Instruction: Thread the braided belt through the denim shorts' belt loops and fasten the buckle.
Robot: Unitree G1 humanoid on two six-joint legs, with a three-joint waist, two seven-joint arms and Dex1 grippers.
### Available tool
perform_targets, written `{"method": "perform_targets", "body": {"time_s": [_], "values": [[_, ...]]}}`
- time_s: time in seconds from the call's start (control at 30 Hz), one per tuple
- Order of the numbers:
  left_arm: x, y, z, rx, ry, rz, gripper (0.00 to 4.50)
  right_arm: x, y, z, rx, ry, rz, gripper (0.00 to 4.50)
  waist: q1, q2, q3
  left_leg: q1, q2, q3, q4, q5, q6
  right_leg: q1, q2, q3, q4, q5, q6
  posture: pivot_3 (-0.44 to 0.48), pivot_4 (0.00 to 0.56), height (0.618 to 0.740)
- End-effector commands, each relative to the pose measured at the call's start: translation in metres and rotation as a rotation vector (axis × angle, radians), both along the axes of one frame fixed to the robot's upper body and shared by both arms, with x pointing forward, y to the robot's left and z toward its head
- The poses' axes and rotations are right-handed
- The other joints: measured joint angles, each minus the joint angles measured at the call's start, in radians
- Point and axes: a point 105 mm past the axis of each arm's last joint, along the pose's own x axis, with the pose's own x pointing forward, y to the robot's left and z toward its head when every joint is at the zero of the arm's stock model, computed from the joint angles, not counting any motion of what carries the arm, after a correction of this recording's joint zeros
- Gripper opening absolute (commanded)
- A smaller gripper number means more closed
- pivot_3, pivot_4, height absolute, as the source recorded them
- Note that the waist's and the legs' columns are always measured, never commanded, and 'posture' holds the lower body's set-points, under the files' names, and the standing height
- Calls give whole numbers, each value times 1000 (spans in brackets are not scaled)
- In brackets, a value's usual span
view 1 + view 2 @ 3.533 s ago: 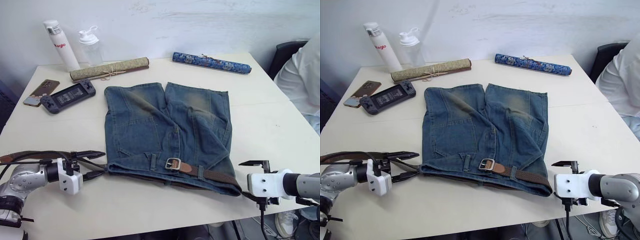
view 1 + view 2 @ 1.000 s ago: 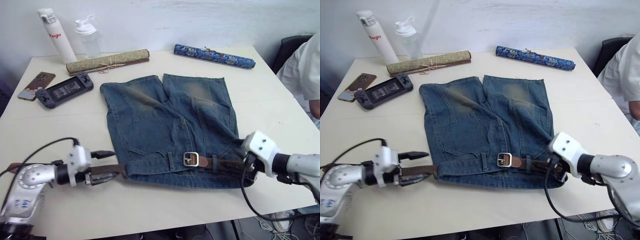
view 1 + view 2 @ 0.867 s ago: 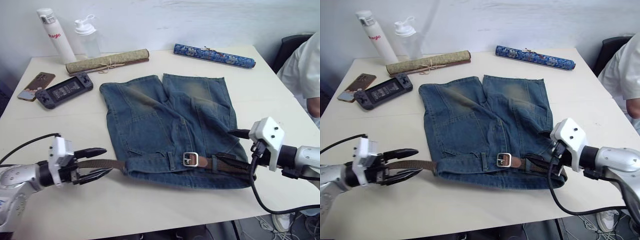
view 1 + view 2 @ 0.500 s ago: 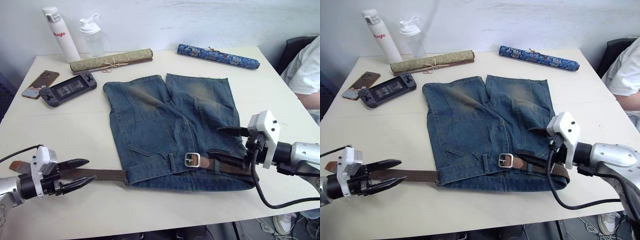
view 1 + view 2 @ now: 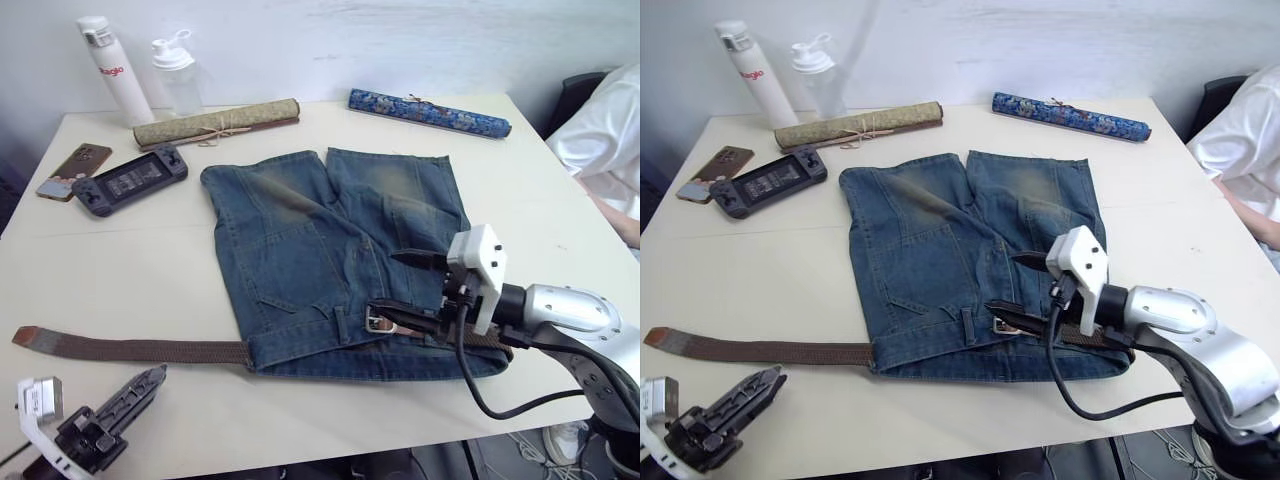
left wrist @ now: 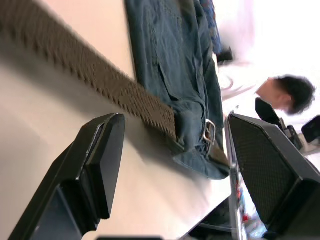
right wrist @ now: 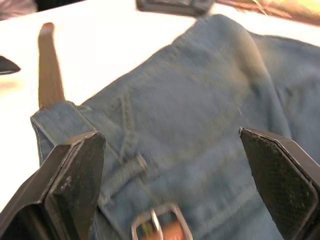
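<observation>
In the left eye view, the faded blue denim shorts (image 5: 335, 260) are laid flat on the pale counter (image 5: 120, 270), with the olive-brown braided belt (image 5: 130, 350) run out of the waistband toward the robot's left. The right gripper (image 5: 400, 285) is held wide open and empty over the silver metal buckle (image 5: 377, 323). In the left wrist view, the left gripper (image 6: 170, 150) is seen open and empty, its black fingers (image 6: 97, 165) apart from the belt.

Head stereo pair looks down over table (image 5: 130, 290). Wrist cameras sit low, close; both share shorts (image 7: 210, 130) and belt (image 6: 100, 85).
</observation>
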Motion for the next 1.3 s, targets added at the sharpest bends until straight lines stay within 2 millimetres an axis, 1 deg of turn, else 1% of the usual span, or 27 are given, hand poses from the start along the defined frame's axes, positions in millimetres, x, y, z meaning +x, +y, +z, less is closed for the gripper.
{"method": "perform_targets", "body": {"time_s": [0.03, 0.17, 0.2, 0.23, 0.3, 0.37, 0.4, 0.47, 0.5, 0.53, 0.57, 0.6, 0.67, 0.7, 0.73, 0.87, 1.03, 1.07, 1.13, 1.23, 1.3], "values": [[7, -13, -9, -18, 78, 48, 3643, 2, 8, 6, 1, -51, 38, 4500, 7, 0, 0, 0, 0, 0, 0, -1, 1, 0, 0, 0, 0, 0, 0, 0, 150, 737], [23, -11, -22, -40, 173, 156, 3643, 1, 15, 7, -10, -65, 73, 4500, 5, 0, 0, -1, 0, -2, 0, 1, -1, 0, 0, -2, 0, -1, -2, 0, 150, 737], [29, -11, -26, -20, 196, 175, 3643, 1, 15, 7, -12, -67, 77, 4500, 5, 0, 0, -1, 0, -2, 0, 1, -1, 0, 1, -2, 0, -1, -2, 0, 150, 737], [36, -8, -27, -40, 204, 219, 3643, 2, 15, 7, -14, -70, 79, 4500, 5, 1, 0, -1, 0, -2, 0, 1, -1, 1, 1, -2, 0, -1, -2, 0, 150, 737], [49, 5, -24, -83, 202, 332, 3643, 3, 15, 6, -22, -72, 79, 4500, 6, 3, -1, 0, 0, -2, 0, 1, -1, 1, 1, -2, 0, -1, -2, 0, 150, 737], [58, 20, -22, -120, 201, 429, 3643, 4, 15, 3, -33, -74, 76, 4500, 6, 3, -1, 0, 0, -4, 1, 2, -1, 2, 1, -4, 0, -1, -2, 0, 150, 737], [60, 29, -25, -112, 216, 470, 3643, 5, 15, 3, -35, -75, 75, 4500, 6, 3, -1, 0, 0, -4, 1, 2, -1, 3, 1, -5, 0, -1, -2, 0, 150, 737], [61, 49, -29, -80, 221, 562, 3643, 5, 15, 3, -33, -78, 74, 4500, 6, 3, -1, 0, 0, -5, 1, 2, -2, 4, 2, -5, 0, -1, -2, 0, 150, 737], [61, 55, -29, -74, 217, 588, 3643, 6, 15, 3, -33, -79, 73, 4500, 4, 3, -1, 0, 0, -5, 1, 2, -2, 4, 2, -5, 0, -1, -2, 0, 150, 737], [59, 68, -34, -75, 235, 637, 3643, 7, 15, 3, -34, -83, 69, 4500, 2, 3, -1, 1, 0, -4, 1, 2, -2, 4, 2, -5, 0, -1, -2, 0, 150, 737], [58, 77, -38, -78, 249, 668, 3643, 7, 15, 3, -34, -85, 67, 4500, 2, 4, -2, 1, 0, -4, 1, 3, -2, 4, 3, -5, 0, -1, -3, 0, 150, 737], [56, 91, -45, -77, 270, 726, 3643, 8, 15, 3, -35, -89, 63, 4500, 2, 5, -2, 2, 1, -4, 1, 3, -3, 4, 3, -5, 0, -2, -3, 0, 150, 737], [54, 111, -53, -75, 286, 805, 3643, 9, 15, 3, -37, -96, 59, 4500, 2, 9, -5, 3, 1, -4, -1, 4, -3, 4, 4, -5, 1, -2, -4, 0, 150, 737], [53, 118, -55, -73, 287, 831, 3643, 9, 15, 2, -39, -98, 58, 4500, 2, 11, -6, 4, 1, -4, -2, 5, -4, 4, 4, -5, 1, -2, -4, 0, 150, 737], [53, 123, -56, -67, 291, 840, 3643, 9, 15, 2, -40, -100, 56, 4500, 1, 14, -7, 5, 1, -4, -2, 5, -4, 5, 4, -5, 1, -3, -5, 0, 150, 737], [51, 141, -65, -46, 304, 878, 3643, 11, 13, 2, -49, -107, 40, 4500, -6, 20, -11, 19, 2, -6, -7, 1, -3, 15, 6, -3, 0, -5, -8, 0, 150, 737], [53, 151, -71, -50, 304, 886, 3643, 13, 10, 3, -48, -109, 20, 4500, -14, 29, -16, 19, 4, -11, -8, 0, -7, 14, 12, -2, 1, -6, -10, 0, 150, 737], [53, 152, -71, -55, 303, 892, 3401, 13, 9, 3, -50, -108, 18, 4500, -17, 29, -16, 19, 4, -14, -8, 0, -8, 14, 13, -1, 1, -6, -10, 0, 150, 737], [52, 154, -72, -65, 303, 907, 2765, 13, 9, 3, -53, -107, 17, 4500, -21, 30, -16, 19, 4, -18, -8, -1, -9, 14, 16, 1, 1, -6, -11, 0, 150, 737], [49, 156, -74, -72, 308, 925, 1355, 14, 8, 2, -55, -106, 14, 4500, -23, 29, -16, 20, 4, -20, -9, -1, -10, 13, 18, 2, 1, -7, -11, 0, 150, 737], [49, 156, -75, -67, 308, 924, 296, 14, 8, 2, -53, -105, 13, 4500, -22, 28, -15, 19, 5, -20, -9, -2, -11, 13, 17, 2, 1, -7, -11, 0, 150, 737]]}}
